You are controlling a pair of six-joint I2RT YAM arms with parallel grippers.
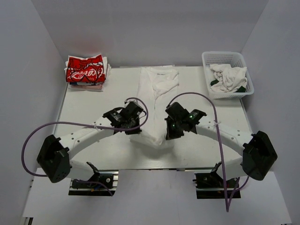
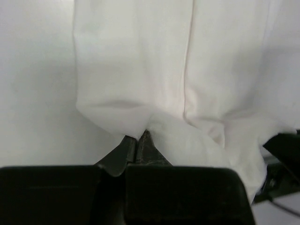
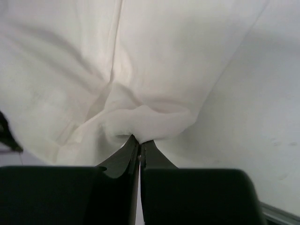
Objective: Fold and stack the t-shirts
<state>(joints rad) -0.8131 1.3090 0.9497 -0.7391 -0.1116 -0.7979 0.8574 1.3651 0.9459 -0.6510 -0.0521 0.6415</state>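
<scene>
We are halfway in folding the white t-shirt (image 1: 158, 82), which lies as a long strip in the centre of the surface (image 1: 89, 105). Our left hand (image 2: 142, 139) and right hand (image 3: 138, 140) are each closed tight on its near hem. Next, we judge, both must carry this hem toward its far end together, evenly. The red t-shirt (image 1: 84, 69) lies folded on the pile (image 1: 96, 86) at the far left corner

A shirt (image 1: 159, 84) lies along the middle of the surface (image 1: 93, 103), from 12 o'clock toward 6. A pile of folded shirts (image 1: 85, 70) sits at 10 o'clock. A basket (image 1: 224, 55) holding cloths (image 1: 227, 77) sits at 2. The left gripper (image 1: 132, 130) and right gripper (image 1: 169, 133) pinch the shirt's near end, side by side.
</scene>
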